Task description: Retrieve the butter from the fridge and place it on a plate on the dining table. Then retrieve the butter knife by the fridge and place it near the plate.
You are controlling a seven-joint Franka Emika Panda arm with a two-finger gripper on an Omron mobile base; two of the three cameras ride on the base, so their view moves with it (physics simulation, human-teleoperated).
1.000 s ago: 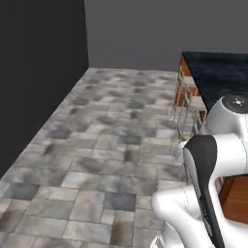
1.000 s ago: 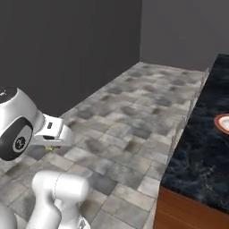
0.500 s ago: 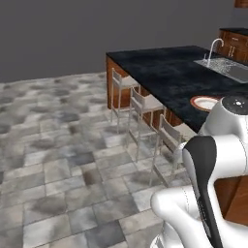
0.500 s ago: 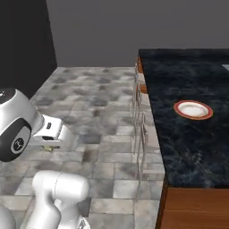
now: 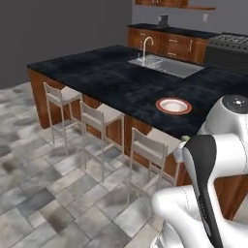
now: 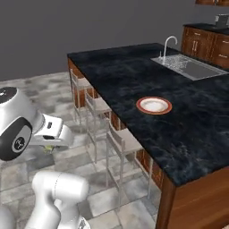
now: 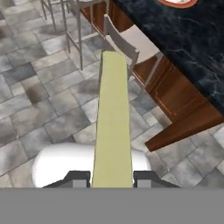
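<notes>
Nearest to you, in the hand view, the fingers are clamped on the butter, one dark tip on each side of the pale yellow stick, which runs straight out from the hand. In the right base view you see the hand low beside the arm, hanging above the tiled floor, with a sliver of yellow beneath it. So the butter is out of the fridge and in your grip, carried over the floor and not yet over the table.

Past the hand stand the pale stools, lined along the near side of the dining table. On its black marbled top, near the edge that faces you, lies the plate, round and white with a reddish-brown rim, and nothing lies on it. Further back a sink with a tap is set into the same top, and beyond it wooden cupboards run along the wall.

You are in the carrying step, I judge. Next you need to raise the hand above the table's edge, clear the stool backs, bring the butter over the plate's white centre, lower it and only then let go. The knife comes afterwards.
</notes>
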